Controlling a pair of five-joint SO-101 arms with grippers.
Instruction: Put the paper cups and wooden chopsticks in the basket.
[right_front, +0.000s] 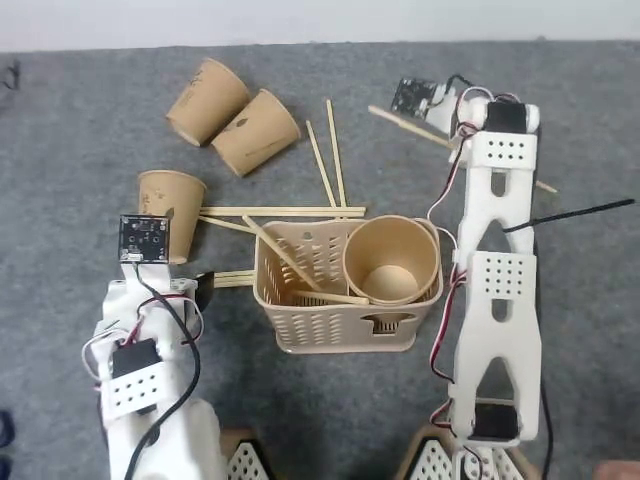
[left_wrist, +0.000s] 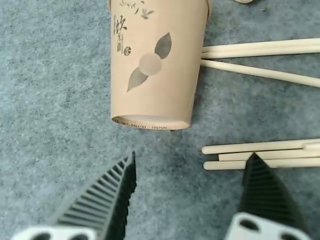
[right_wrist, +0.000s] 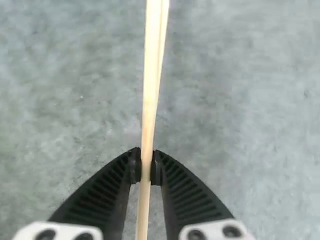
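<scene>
Left gripper (left_wrist: 192, 160) poised over bench (right_front: 60, 150), fingers spread. Lying cup (left_wrist: 152, 65) seen just ahead, loose chopsticks (left_wrist: 260, 154) beside it. Basket (right_front: 335, 325) set between arms; upright cup (right_front: 392, 262) and two sticks (right_front: 283, 257) held inside. Farther off, right gripper (right_wrist: 145, 167) fingers pinched on two chopsticks (right_wrist: 154, 75). Two far cups (right_front: 207, 100) laid on sides.

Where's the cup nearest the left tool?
The paper cup lies on its side on the carpet ahead of the open left tool, left of the basket in the high view, chopsticks beside it.
</scene>
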